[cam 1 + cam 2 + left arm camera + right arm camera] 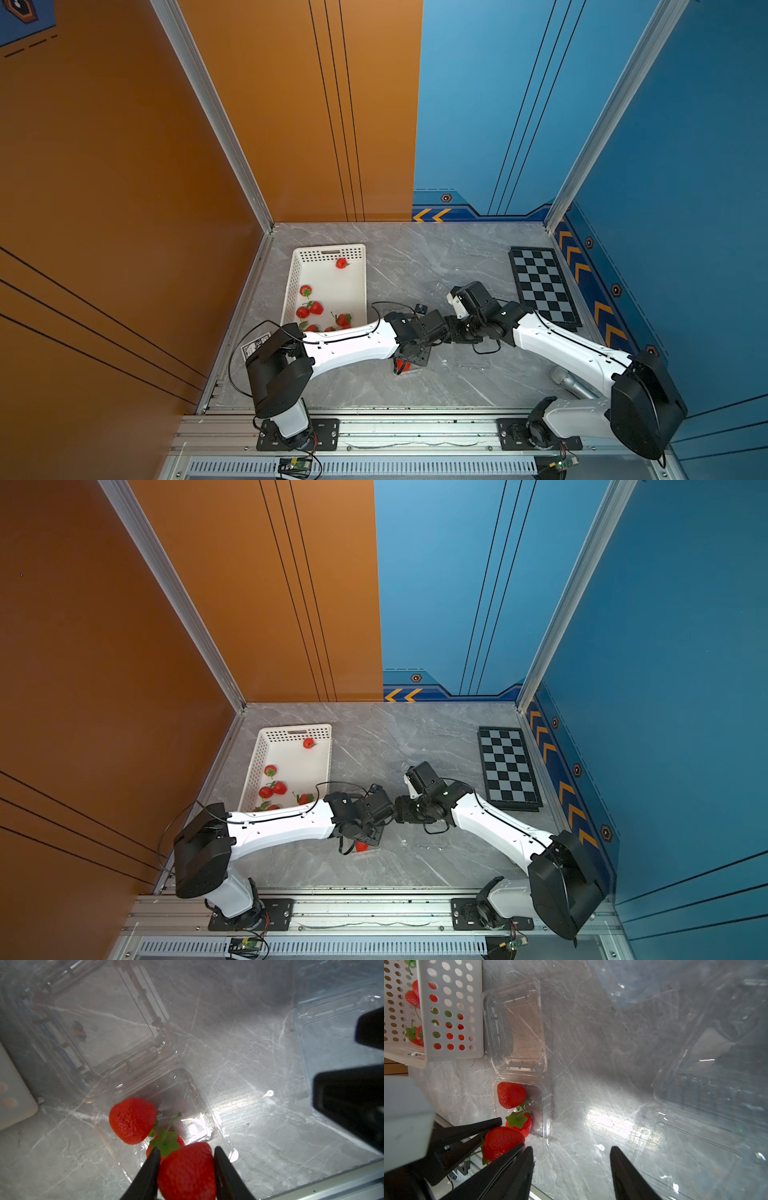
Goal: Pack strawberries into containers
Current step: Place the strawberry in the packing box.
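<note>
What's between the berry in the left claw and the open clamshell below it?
Nothing visible. The lid is folded back, so the clamshell is open below the held strawberry in the left claw. Inside, two strawberries already lie on one side; the bare part beside them looks free.

This is a robot test cell in a lab. Silvery aluminium frame posts point(220, 124) hold printed orange wall panels point(104, 166) and blue wall panels point(478, 104) around a grey marble-patterned tabletop point(415, 266). Two white-and-black robot arms point(353, 345) are bolted to an aluminium base rail point(415, 430), and a black-and-white checkerboard calibration board point(542, 286) lies nearby.
</note>
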Controlling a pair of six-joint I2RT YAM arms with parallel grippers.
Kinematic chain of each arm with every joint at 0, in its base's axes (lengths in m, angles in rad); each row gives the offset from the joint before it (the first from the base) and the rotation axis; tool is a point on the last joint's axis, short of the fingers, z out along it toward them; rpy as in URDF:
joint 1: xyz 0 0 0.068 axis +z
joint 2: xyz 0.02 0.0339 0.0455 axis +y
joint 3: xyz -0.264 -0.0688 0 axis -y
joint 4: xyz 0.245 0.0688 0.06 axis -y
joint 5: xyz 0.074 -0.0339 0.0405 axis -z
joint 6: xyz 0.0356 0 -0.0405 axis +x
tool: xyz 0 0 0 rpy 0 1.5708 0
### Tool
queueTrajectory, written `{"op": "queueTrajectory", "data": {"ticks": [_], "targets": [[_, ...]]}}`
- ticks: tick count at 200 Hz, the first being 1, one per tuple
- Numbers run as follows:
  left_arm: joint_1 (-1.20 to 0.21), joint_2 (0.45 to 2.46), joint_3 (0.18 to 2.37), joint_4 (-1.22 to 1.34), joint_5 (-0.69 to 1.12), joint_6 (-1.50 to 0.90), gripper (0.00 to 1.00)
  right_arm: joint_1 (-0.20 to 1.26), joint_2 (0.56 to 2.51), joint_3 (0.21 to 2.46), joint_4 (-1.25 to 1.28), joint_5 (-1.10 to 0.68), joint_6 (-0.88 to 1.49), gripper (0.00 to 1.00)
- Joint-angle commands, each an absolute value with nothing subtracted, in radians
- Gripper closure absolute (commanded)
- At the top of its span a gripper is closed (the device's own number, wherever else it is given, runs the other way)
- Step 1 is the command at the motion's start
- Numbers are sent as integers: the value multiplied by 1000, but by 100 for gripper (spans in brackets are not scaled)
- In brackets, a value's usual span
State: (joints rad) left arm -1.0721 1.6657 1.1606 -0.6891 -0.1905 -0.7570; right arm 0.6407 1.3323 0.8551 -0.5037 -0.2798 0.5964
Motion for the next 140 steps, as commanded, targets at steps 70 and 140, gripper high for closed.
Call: {"op": "queueTrajectory", "data": {"ticks": [70, 140], "targets": [[-1051, 1715, 1150, -664, -179, -744, 62, 631, 1305, 846, -496, -278, 610, 39], [-1042, 1723, 1140, -664, -180, -749, 55, 631, 1302, 849, -496, -279, 611, 39]]}}
